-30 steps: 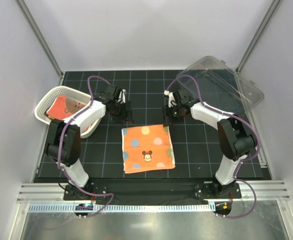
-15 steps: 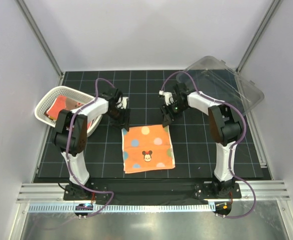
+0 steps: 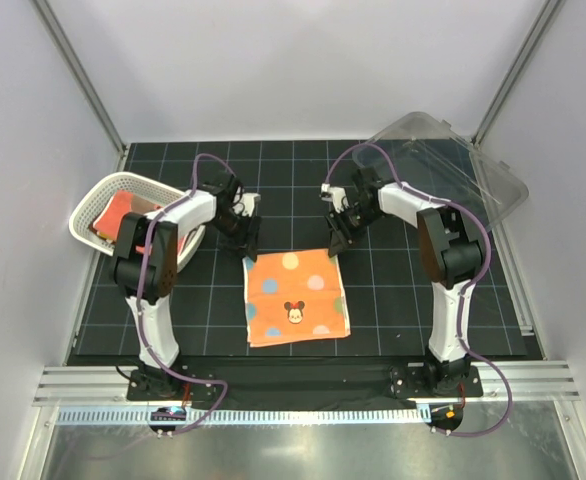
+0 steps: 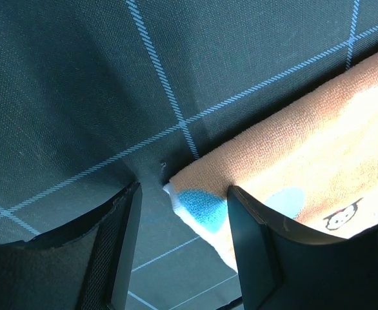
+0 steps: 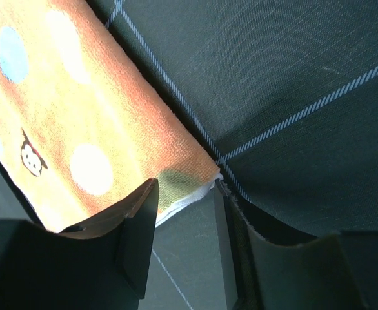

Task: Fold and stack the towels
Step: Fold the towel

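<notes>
the spotted towel (image 3: pixel 295 297) lies flat on the desk (image 3: pixel 403 300). left end effector (image 3: pixel 245 240), released, straddles its far left corner; right end effector (image 3: pixel 333 243), released too, straddles the far right one.

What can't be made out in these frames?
- Top view: the basket contents. The left arm and the rim cover most of it, so the number of cloths inside is unclear.
- Wrist views: contact. The left claw and right claw straddle the spotted towel's far corners. Whether the tips press it cannot be seen.
- Wrist views: the towel's near half is cut off by the claws and the frame edge.
</notes>
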`<state>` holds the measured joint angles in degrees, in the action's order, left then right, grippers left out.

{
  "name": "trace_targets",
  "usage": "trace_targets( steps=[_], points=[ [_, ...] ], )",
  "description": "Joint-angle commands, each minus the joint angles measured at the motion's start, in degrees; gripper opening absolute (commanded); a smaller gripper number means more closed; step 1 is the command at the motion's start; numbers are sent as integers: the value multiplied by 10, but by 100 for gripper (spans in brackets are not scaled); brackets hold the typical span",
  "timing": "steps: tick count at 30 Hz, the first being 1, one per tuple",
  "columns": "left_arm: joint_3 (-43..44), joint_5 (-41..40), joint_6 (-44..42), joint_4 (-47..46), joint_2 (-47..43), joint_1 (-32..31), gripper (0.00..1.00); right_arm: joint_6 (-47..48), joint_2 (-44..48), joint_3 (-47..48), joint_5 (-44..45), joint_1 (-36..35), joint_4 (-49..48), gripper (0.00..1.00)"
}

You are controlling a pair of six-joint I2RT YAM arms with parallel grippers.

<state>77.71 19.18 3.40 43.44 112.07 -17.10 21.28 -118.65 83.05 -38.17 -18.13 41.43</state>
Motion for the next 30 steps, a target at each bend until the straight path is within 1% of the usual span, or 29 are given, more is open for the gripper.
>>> trace_targets(
  steps=[1,4,6,7,9,10,11,12,13,14,16,17,18,19,20,21,22,23,24,25,26,27,29,30],
  points=[
    [12,28,-23,3,9,7,60,1,4,17,-13,2,-21,45],
    [12,30,-28,2,19,8,59,-4,4,18,-6,2,-30,40],
    [15,39,-30,5,26,8,59,-7,2,17,-4,3,-35,39],
    [16,43,-30,5,26,8,56,-8,-1,16,-1,4,-35,39],
    [18,51,-30,6,28,8,54,-6,-6,17,7,4,-35,34],
    [20,56,-31,7,30,8,45,-8,-8,19,11,4,-34,31],
    [20,64,-31,7,31,8,40,-9,-8,18,13,4,-34,25],
    [21,66,-31,7,33,8,31,-11,-6,18,18,4,-36,21],
    [24,68,-32,9,35,8,15,-15,-4,15,22,4,-42,15],
    [26,74,-30,11,37,8,9,-25,3,8,27,3,-46,1],
    [36,96,-26,14,39,8,0,-39,16,1,39,4,-63,1],
    [37,103,-11,11,38,8,0,-54,35,-9,46,4,-71,1],
    [38,117,-2,5,35,8,0,-89,47,-14,54,3,-91,1],
    [42,142,7,-4,26,8,0,-114,64,-29,77,-2,-100,1],
    [42,141,19,-8,16,8,0,-142,102,-42,117,-6,-116,1],
    [38,133,43,-13,2,6,0,-168,132,-59,143,-9,-154,1],
    [29,119,54,-35,-16,6,0,-202,161,-102,157,-15,-173,1],
    [4,108,69,-49,-66,2,0,-212,190,-124,210,-19,-193,1],
    [-7,96,85,-62,-92,1,0,-238,258,-144,232,-22,-223,1],
    [-19,78,95,-81,-124,1,0,-256,286,-172,248,-22,-231,1],
    [-31,53,100,-87,-176,0,0,-265,318,-182,274,-23,-235,1],
    [-36,42,114,-99,-206,0,0,-267,367,-188,275,-23,-240,1],
    [-39,47,125,-107,-271,-1,0,-273,416,-197,277,-26,-246,1],
    [-34,53,131,-109,-286,-3,0,-275,437,-197,276,-27,-245,1]
  ],
)
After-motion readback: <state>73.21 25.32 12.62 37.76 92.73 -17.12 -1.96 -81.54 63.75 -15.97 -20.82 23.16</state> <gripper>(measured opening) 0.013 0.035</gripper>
